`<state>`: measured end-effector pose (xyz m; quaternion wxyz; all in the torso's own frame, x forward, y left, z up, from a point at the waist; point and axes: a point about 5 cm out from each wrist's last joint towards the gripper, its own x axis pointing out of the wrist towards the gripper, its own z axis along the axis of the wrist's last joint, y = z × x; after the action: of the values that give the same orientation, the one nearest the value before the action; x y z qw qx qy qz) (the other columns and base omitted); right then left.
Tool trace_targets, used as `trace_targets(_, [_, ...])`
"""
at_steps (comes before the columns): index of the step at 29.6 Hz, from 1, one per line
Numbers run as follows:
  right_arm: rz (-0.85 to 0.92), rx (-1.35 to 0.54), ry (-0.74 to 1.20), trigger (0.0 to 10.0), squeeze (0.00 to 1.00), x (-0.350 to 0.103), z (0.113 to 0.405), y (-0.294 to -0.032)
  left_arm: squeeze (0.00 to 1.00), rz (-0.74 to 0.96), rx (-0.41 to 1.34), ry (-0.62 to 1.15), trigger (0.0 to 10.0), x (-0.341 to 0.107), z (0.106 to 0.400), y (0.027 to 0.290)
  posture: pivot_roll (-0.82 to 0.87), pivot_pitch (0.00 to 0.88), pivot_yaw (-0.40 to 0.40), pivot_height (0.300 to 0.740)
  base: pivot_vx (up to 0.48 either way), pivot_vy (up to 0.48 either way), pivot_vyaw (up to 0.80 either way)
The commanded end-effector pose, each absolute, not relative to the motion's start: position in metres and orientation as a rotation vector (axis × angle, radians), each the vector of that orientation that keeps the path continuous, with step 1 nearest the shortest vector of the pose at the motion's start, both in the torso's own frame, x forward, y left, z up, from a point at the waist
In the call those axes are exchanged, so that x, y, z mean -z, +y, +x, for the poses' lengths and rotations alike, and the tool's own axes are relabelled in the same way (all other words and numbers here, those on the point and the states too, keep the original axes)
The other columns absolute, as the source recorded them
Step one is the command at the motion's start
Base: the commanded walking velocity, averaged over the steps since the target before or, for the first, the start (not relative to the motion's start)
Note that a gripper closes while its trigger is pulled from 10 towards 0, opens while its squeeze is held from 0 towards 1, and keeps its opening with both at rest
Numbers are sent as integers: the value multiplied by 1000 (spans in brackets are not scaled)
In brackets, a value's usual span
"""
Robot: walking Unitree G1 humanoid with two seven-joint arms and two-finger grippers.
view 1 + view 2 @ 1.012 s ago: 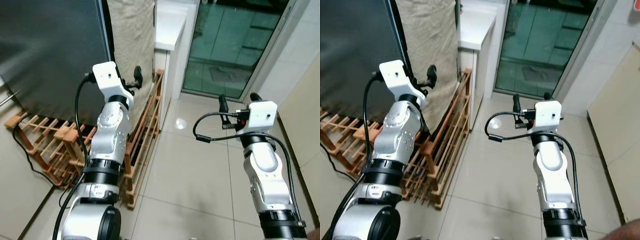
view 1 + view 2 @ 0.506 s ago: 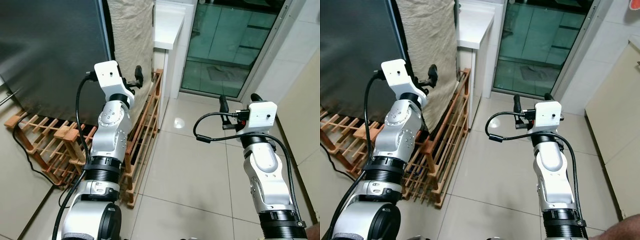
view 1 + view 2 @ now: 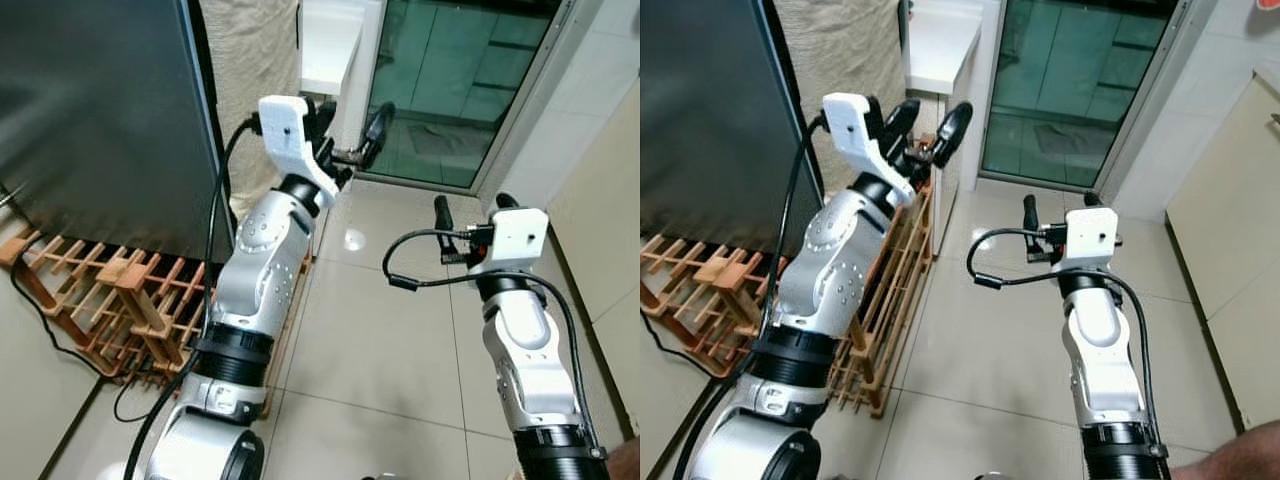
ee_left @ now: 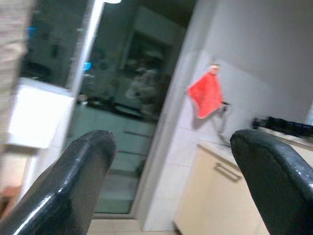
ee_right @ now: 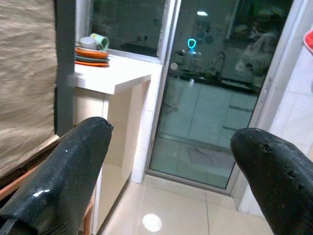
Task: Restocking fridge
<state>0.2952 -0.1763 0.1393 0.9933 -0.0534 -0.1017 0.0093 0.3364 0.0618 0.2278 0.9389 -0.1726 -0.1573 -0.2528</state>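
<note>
Fridge: the fridge (image 3: 95,110), the task's thing, stands at about 10 o'clock from the robot, dark door closed, beside a beige cloth (image 3: 250,50).
Left tool: the left tool (image 3: 928,128) is raised near 11 o'clock, in front of the white tabletop (image 3: 938,45), fingers apart and holding nothing; its wrist view looks between them toward a red cloth (image 4: 205,95) hanging on a wall.
Right tool: the right tool (image 3: 470,205) is held up near 1 o'clock over the tiled floor (image 3: 380,340), fingers apart and empty.
Rack: a wooden rack (image 3: 120,300) sits on the floor below the fridge, at about 9 o'clock.
Door: a glass door (image 3: 450,80) lies at 12 o'clock.
Dishes: stacked plates and a cup (image 5: 93,48) rest on the tabletop.
</note>
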Motion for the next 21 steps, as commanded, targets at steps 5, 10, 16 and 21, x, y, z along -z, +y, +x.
trace_targets(5, [-94,13,-266,10000,0,-154,293,-180,0,-302,261,-412,10000,-233,328,116,-134,0,5,740,0,0,0])
trace_targets(10, [-80,8,-269,10000,0,-154,296,-179,0,-267,105,-459,10000,-236,314,143,-105,0,-4,740,0,0,0])
trace_targets(16, [-81,-21,-259,10000,0,-152,298,-174,0,-270,227,-504,10000,-249,298,138,-92,0,-17,740,0,0,0])
trace_targets(21, [-94,-37,-242,10000,0,-149,298,-175,0,-266,291,-442,10000,-239,291,131,-82,0,-30,740,0,0,0])
